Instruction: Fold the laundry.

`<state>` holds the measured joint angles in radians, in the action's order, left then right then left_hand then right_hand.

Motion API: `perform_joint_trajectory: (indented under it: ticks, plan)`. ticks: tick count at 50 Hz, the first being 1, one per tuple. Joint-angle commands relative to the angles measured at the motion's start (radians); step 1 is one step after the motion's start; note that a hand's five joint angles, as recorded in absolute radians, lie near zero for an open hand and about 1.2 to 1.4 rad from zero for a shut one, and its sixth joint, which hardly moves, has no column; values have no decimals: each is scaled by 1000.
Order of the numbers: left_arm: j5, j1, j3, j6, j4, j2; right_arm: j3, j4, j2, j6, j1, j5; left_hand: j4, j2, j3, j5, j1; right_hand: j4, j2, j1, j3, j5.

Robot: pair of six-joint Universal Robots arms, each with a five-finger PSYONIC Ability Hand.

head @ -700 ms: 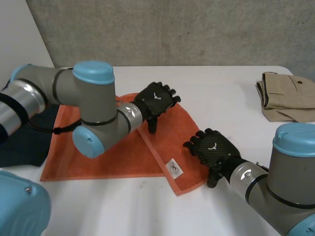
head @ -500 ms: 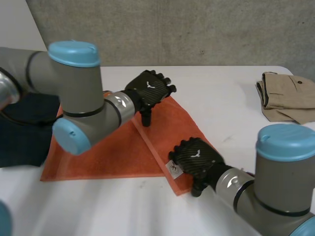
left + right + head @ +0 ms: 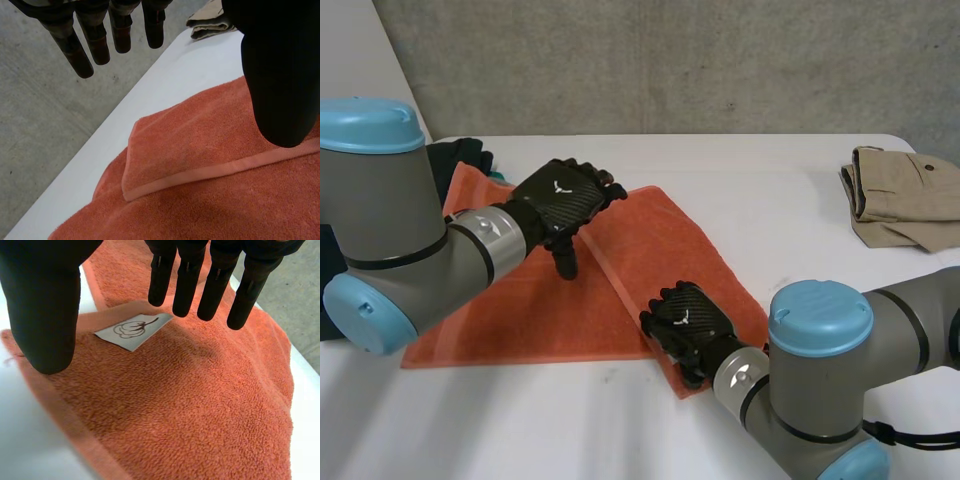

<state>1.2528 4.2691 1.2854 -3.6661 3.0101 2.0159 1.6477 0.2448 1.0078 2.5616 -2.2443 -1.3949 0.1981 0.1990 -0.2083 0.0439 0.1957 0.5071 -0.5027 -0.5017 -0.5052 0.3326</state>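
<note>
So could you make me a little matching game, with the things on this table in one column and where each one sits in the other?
Things:
1 orange towel
2 beige garment
3 white label
4 dark cloth

Places:
A folded, at the right side of the table
B at the fingertips of the right hand
C beyond the towel, by the left arm
D spread mid-table, one part folded over

Pairs: 1-D, 2-A, 3-B, 4-C.

White table (image 3: 770,190), rounded far-right corner; grey concrete wall (image 3: 670,60) just behind its far edge, pitted surface
</note>
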Motion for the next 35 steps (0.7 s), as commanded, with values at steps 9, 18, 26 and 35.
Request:
perform_joint_trajectory:
  ticks: [9, 18, 26, 35]
  plan:
    - [-21, 46, 35, 17, -3, -26, -103, 73, -81, 8, 3, -59, -24, -24, 34, -44, -21, 205, -209, -210, -207, 205]
    - [-49, 74, 74, 26, -2, -46, -154, 80, -117, 29, 18, -61, -24, -24, 34, -44, -21, 889, -894, -895, -891, 889]
    - [-64, 109, 98, 26, -8, -59, -149, 83, -42, 115, 37, -64, -24, -24, 34, -44, -21, 889, -894, -895, -891, 889]
    - [-76, 164, 181, 1, -16, -117, -227, 110, 25, 252, 201, -87, -24, -24, 34, -44, -21, 889, -894, -895, -891, 889]
